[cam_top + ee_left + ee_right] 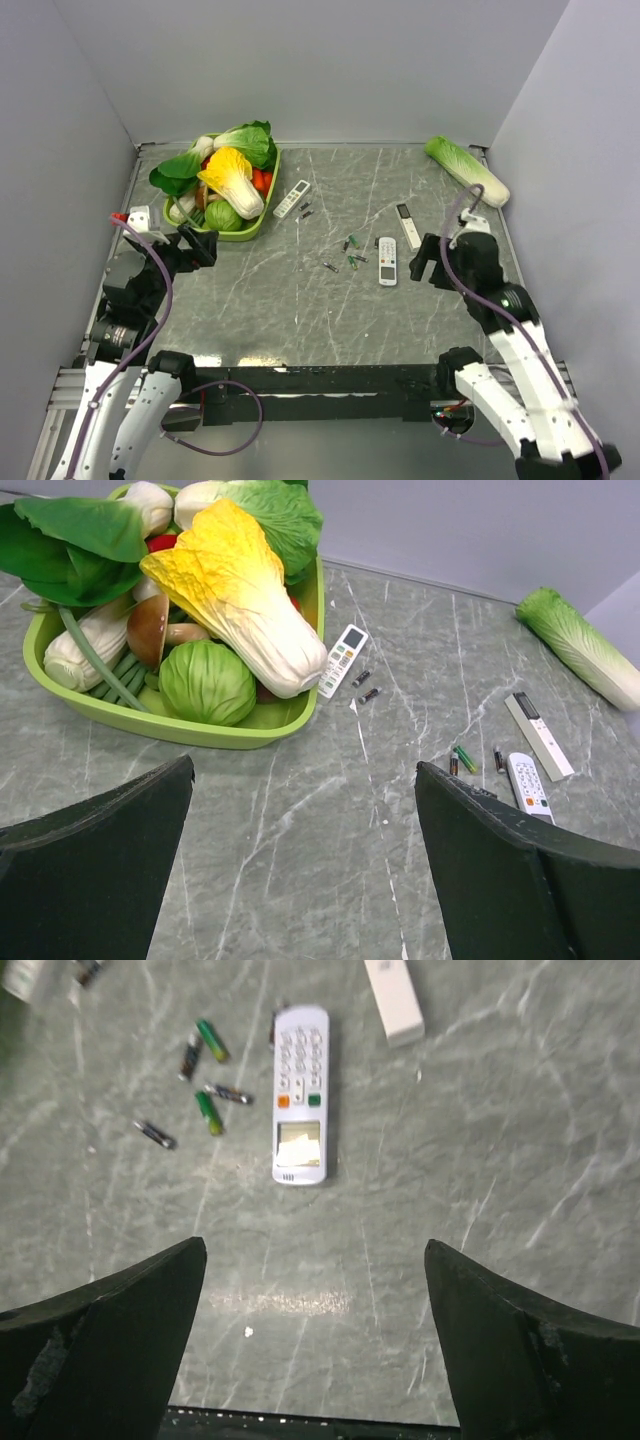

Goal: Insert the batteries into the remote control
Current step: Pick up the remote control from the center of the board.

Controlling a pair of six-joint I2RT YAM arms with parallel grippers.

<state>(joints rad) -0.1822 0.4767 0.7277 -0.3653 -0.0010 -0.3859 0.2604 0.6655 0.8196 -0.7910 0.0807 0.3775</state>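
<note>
The remote control (388,261) lies face up right of the table's centre, white with a pale screen at its near end; it also shows in the right wrist view (300,1095) and the left wrist view (527,785). Several small greenish batteries (352,244) lie scattered just left of it, clear in the right wrist view (208,1110) and small in the left wrist view (464,759). My right gripper (428,265) is open and empty, just right of the remote (315,1260). My left gripper (200,247) is open and empty near the basket (302,780).
A green basket (243,233) of vegetables stands at the back left. A white remote with grey buttons (292,198) and two dark batteries (305,210) lie beside it. A slim white remote with a black end (408,226) lies behind the remote control. A cabbage (466,170) lies at the back right.
</note>
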